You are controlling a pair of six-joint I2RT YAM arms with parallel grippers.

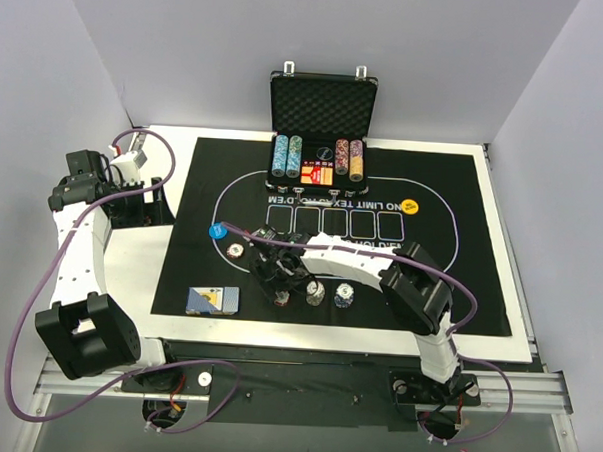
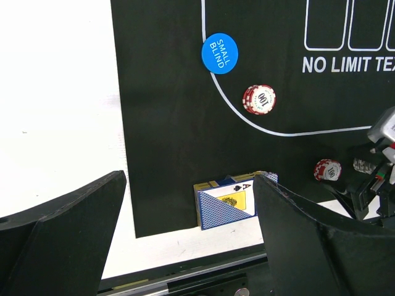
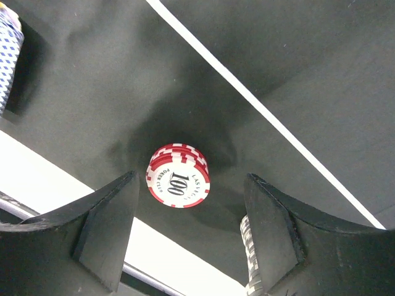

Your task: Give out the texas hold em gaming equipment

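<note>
Between the spread fingers of the right pincer [image 3: 190, 185], touched by neither: a red-and-white chip stack [image 3: 178, 176]. From the left wrist, past the wide, empty left pincer [image 2: 191, 179]: an ace showing on the card deck [image 2: 225, 206] at the mat's [image 2: 160, 154] near edge. From above: right arm [image 1: 350, 253] stretched low leftwards, left arm [image 1: 80, 256] folded over the bench [image 1: 139, 279].
</note>
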